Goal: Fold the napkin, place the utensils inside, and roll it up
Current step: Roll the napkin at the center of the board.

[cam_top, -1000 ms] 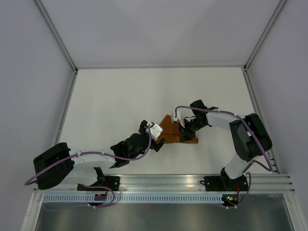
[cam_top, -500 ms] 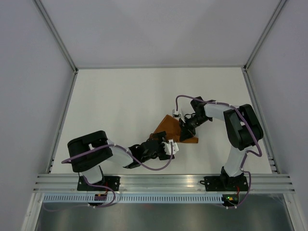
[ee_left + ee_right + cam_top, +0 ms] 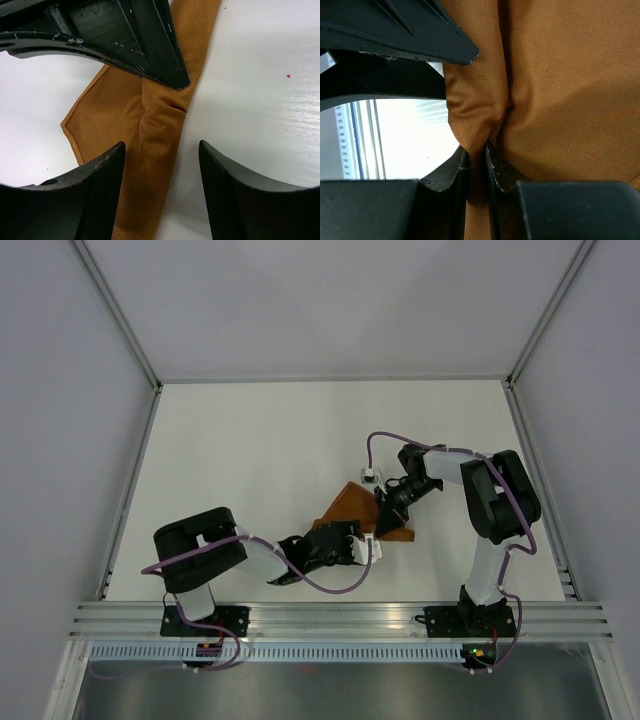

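The rust-orange napkin [image 3: 348,508] lies folded near the middle of the white worktop [image 3: 250,450]. The right hand [image 3: 476,150] is clenched on a pinched ridge of the cloth. The left hand [image 3: 161,147] straddles the napkin's edge, released, its jaws apart.

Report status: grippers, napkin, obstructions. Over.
Left gripper open, straddling a ridge of the napkin. Right gripper shut, pinching a napkin fold. Cloth bunched between both grippers. Knife not in view.
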Available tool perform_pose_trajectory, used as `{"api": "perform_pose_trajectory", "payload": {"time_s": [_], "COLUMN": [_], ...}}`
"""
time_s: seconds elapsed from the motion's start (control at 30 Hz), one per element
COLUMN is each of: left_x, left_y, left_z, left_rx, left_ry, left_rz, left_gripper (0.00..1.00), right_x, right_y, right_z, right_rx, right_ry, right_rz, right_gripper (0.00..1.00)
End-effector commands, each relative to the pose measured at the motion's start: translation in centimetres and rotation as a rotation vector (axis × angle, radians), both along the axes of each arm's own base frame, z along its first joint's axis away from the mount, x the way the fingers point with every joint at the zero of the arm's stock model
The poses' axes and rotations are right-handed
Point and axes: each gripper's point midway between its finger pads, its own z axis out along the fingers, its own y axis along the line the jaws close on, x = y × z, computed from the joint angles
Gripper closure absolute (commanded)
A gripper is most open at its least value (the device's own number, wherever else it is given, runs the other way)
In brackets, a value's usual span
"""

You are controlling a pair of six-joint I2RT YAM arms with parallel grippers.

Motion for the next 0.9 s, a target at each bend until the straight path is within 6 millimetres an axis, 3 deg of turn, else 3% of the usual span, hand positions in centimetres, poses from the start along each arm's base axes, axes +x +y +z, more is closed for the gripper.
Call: {"api": "perform_pose_trajectory", "payload": {"time_s": [0.0,0.17,0.43,0.57,0.6,0.77,0.87], "left_x": [-1.0,-1.1,-2.6,-3.3,-3.5,-3.9,-4.5], "left_y": [0.4,0.3,0.3,0.3,0.2,0.5,0.6], "left_z": [-2.5,-3.6,-5.5,-6.1,-6.0,-5.9,-5.9], "left_rx": [0.076,0.079,0.123,0.129,0.12,0.062,0.012], "left_ry": [0.074,0.13,0.28,0.368,0.403,0.532,0.657], "left_rz": [-0.032,-0.024,-0.051,-0.056,-0.062,-0.056,-0.069], "left_gripper": [0.35,0.38,0.66,0.86,0.94,0.98,0.98], "right_x": [-0.6,-0.4,-0.1,0.1,0.2,1.1,1.8], "right_y": [-2.1,-2.1,-2.2,-2.2,-2.3,-2.6,-2.7], "right_z": [-3.1,-3.2,-3.1,-3.1,-3.1,-2.9,-1.9], "right_rx": [-0.108,-0.112,-0.115,-0.119,-0.124,-0.151,-0.144], "right_ry": [-0.019,-0.017,-0.009,-0.017,-0.027,-0.107,-0.175], "right_rz": [0.069,0.067,0.07,0.059,0.053,0.021,0.001], "right_gripper": [0.88,0.88,0.88,0.87,0.84,0.7,0.59]}}
